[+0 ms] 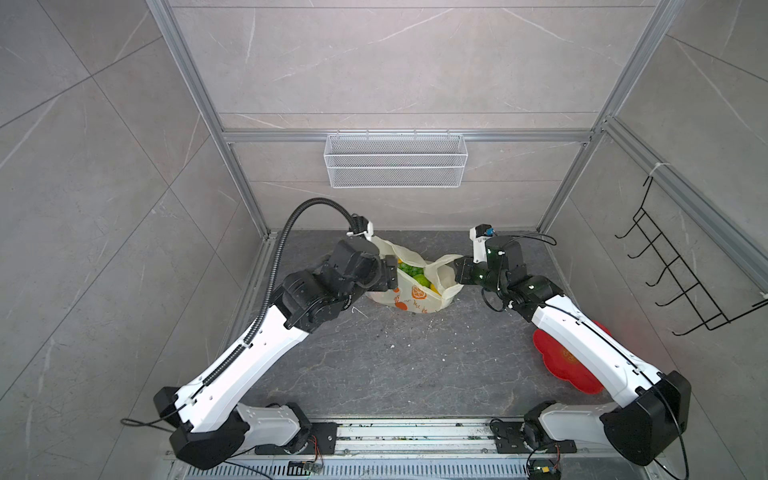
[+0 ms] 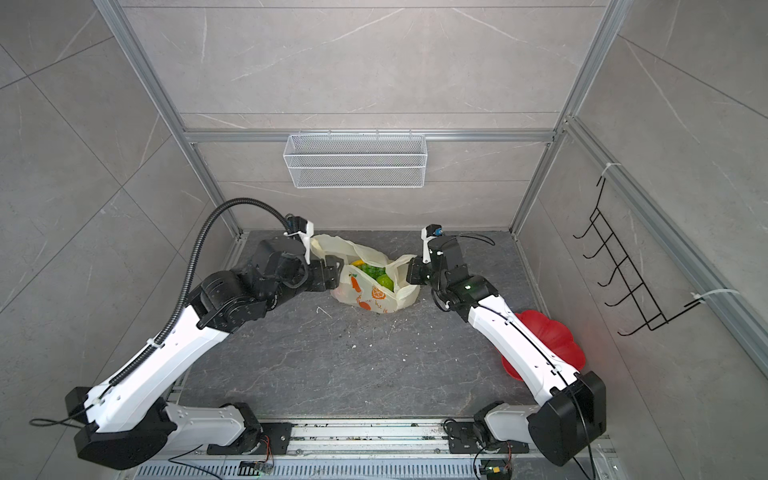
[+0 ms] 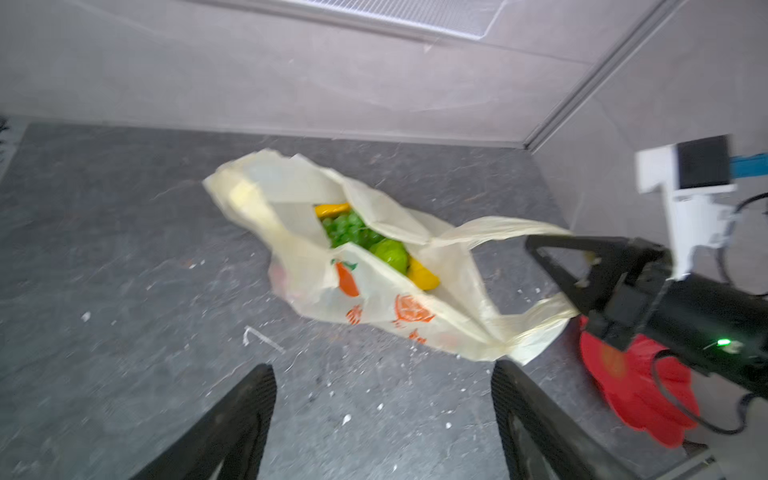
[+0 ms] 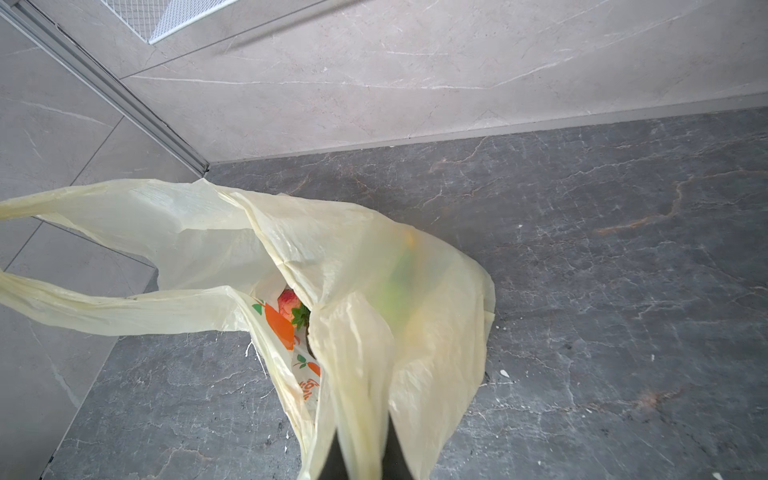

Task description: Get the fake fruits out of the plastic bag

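Bag: lies on the floor between both arms, mouth up, fruits inside.
Right gripper: clamped on one handle, apparently to hold the mouth open.
Left gripper: jaws wide, empty, beside the bag, likely readying to reach in.

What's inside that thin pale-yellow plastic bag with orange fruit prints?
Visible in the bag: a green grape bunch, a round green fruit, yellow pieces and a red strawberry. Anything deeper is hidden by the plastic.
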Available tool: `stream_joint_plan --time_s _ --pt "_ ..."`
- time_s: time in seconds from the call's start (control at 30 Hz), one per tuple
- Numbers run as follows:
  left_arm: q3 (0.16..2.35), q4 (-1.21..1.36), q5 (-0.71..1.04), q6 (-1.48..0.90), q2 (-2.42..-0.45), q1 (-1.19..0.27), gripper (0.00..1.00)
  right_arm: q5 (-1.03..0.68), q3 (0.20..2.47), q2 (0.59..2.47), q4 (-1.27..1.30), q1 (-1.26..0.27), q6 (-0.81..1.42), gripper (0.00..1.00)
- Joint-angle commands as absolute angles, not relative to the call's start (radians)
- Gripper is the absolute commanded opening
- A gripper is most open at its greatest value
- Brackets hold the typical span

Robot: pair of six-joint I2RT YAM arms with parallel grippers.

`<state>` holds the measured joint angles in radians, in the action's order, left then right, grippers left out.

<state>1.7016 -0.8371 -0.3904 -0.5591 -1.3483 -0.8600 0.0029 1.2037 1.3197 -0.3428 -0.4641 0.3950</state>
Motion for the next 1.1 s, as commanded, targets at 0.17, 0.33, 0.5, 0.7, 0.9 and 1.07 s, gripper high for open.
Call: stream_joint_plan --time_s 0.17,0.33,0.5,0.7,0.9,1.07 --pt "1.976 -0.868 -0.394 -0.673 -1.761 -0.804 0.84 0.031 1.190 1.270 -0.321 -0.476 0.380 0.00" --pt "1.964 -0.864 -0.376 -0.767 -1.867 -0.714 0.87 0.039 1.170 1.252 -0.318 -0.479 0.379 0.00" --pt "1.828 -0.802 -0.322 -0.821 -1.868 -0.645 0.98 0.066 1.155 1.237 -0.326 -0.479 0.371 0.00" --pt "1.654 -0.711 -0.296 -0.849 -1.822 -0.591 0.99 0.038 1.133 1.221 -0.318 -0.480 0.370 0.00" --pt "1.588 -0.631 -0.214 -0.855 -1.820 -0.575 0.99 0.025 1.103 1.216 -0.310 -0.485 0.375 0.00" --pt "1.587 -0.604 -0.195 -0.841 -1.852 -0.557 0.86 0.060 1.101 1.212 -0.323 -0.486 0.392 0.00"
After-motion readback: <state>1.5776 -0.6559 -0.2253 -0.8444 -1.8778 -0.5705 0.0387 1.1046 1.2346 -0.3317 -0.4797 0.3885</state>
